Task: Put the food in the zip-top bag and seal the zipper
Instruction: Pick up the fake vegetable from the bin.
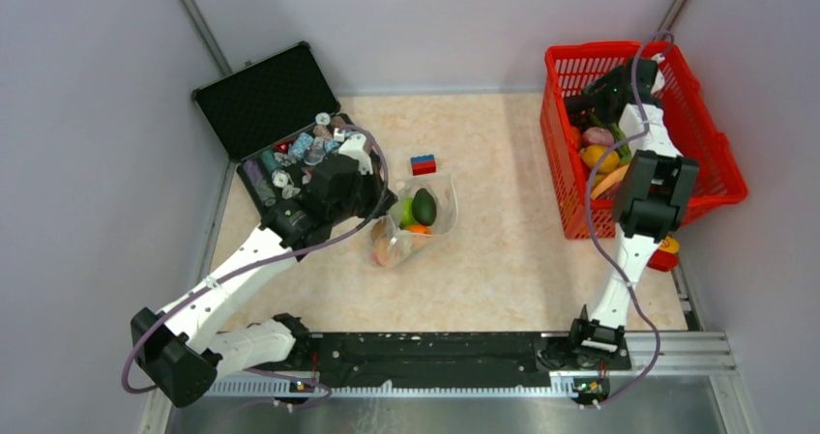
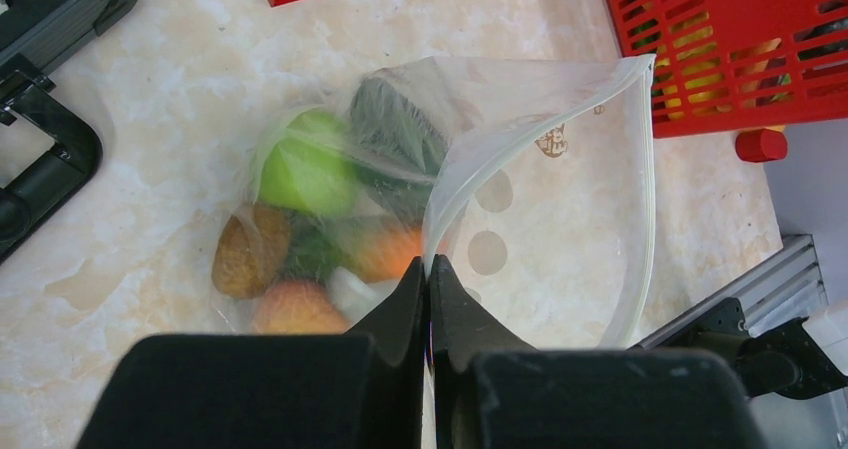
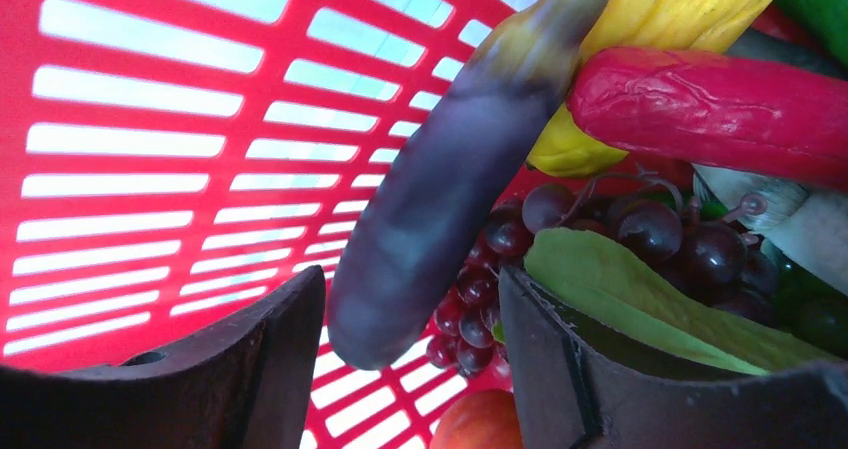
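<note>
Pinching the rim of the bag (image 2: 560,219), my left end effector (image 2: 428,274) holds its mouth open on the desk (image 1: 503,250), some food (image 2: 305,174) inside. My right end effector (image 3: 410,299) gapes around the eggplant (image 3: 450,179) tip in the basket (image 3: 130,139) — gripped so near the end, it could pivot or slip out. If my left pinch slides, the mouth collapses. One brown mark (image 2: 551,141) on the bag — unreadable.

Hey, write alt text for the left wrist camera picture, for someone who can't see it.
The left gripper is shut on the rim of the clear zip-top bag, holding its mouth open over a table. Inside lies toy food, including a green round fruit. A red basket is at the upper right.
</note>
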Controlling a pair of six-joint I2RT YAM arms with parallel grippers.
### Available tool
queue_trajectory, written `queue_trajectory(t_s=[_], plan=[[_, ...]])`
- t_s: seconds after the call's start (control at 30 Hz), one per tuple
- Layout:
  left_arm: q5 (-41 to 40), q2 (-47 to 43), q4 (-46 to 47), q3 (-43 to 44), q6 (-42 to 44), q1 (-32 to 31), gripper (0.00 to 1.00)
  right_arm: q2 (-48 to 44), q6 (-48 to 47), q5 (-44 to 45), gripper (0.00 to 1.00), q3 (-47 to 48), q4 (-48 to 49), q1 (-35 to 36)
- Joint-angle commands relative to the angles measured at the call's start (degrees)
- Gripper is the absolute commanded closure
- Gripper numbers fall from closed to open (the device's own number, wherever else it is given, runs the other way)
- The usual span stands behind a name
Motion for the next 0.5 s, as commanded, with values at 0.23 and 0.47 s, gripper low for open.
queue_trajectory(t_s=[0.23,0.47], plan=[[-0.8,0.4,0.5,2.4,0.4,0.5,1.00,5.0,5.0,7.8,0.39,2.5,2.5,1.3],[-0.7,-0.1,0.4,2.1,-0.3,0.6,1.00,5.3,8.9,-1.0,0.47,-7.4,19.3,1.3]])
